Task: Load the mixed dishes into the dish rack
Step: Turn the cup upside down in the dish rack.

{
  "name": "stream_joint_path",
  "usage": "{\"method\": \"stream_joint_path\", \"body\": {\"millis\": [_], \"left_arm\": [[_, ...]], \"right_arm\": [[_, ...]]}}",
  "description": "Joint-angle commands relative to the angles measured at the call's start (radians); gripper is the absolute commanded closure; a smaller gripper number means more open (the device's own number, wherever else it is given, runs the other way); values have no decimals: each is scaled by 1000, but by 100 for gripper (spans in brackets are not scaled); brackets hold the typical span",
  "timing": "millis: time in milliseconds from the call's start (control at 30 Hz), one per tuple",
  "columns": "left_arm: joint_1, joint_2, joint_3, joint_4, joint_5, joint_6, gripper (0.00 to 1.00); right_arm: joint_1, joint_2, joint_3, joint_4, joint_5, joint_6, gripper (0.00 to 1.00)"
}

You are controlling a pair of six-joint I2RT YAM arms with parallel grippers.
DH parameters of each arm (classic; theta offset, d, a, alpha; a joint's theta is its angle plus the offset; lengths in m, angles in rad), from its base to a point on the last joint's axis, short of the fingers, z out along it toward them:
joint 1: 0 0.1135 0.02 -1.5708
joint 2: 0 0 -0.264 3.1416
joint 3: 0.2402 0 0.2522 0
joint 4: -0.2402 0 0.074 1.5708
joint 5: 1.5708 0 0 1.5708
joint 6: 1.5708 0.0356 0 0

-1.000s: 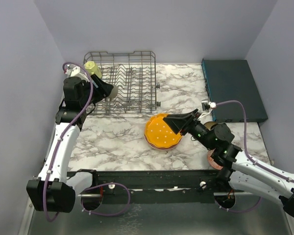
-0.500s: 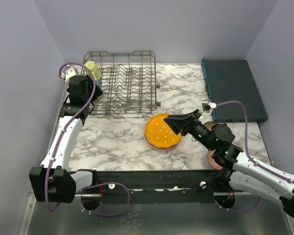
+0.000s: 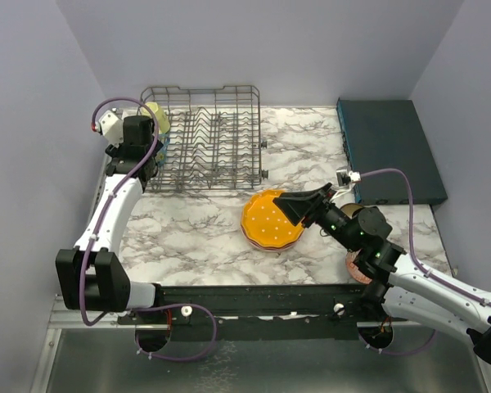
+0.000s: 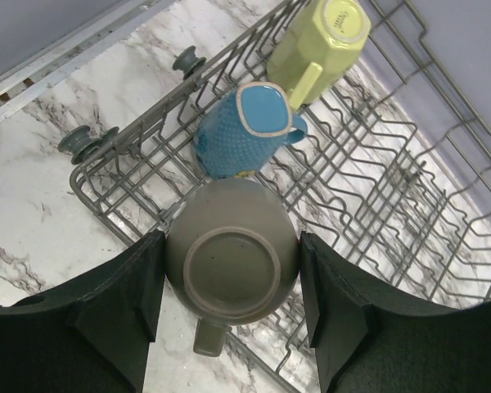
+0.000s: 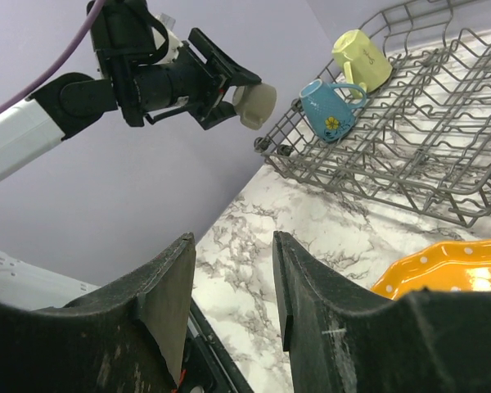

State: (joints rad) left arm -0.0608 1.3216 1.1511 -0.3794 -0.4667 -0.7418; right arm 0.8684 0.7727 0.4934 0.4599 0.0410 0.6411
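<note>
While the grey mug [image 4: 231, 262] is gripped upside down by the left gripper [image 4: 231, 274] over the 8 o'clock side of the dish rack [image 3: 200, 88], the blue mug [image 4: 245, 131] at its 12 o'clock can be bumped and tipped if the drop is crooked. The right gripper [image 5: 233, 246] is held open and empty.

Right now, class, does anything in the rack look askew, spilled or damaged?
Nothing spilled or damaged. The blue mug and yellow mug lean tilted, bottoms up, on the rack tines.

L tool [image 5: 239, 101] grips grey mug [image 5: 258, 105] by rack [image 5: 409, 155] corner; blue mug [image 5: 326, 109], yellow mug [image 5: 362, 57] inside.
</note>
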Motion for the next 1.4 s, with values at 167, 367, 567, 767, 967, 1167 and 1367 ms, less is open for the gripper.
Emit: {"method": "stream_joint_path", "body": {"millis": [167,367,567,767,967,1167,1367], "left_arm": [[3,106,96,-103,-195,-177,100],[3,188,149,-167,-237,-245,100],[3,254,176,-185,-251,-275,100],[3,303,209,-200,-268,-301,100],[4,355,235,-204,-268,-310,100],[6,400,249,-212,-268,-330,100],[15,435,251,-219,-265,-344,100]], "right_arm": [[-2,5,-17,-23,14,-9,51],[-2,11,-18,-22,24,-18,51],[-2,22,-15,-21,25,-24,51],[-1,27,-14,-23,25,-27,51],[-2,24,-19,-23,29,-32,51],[-2,13,-23,-34,37,-36,51],[-2,11,-27,-39,45,-39,51]]}}
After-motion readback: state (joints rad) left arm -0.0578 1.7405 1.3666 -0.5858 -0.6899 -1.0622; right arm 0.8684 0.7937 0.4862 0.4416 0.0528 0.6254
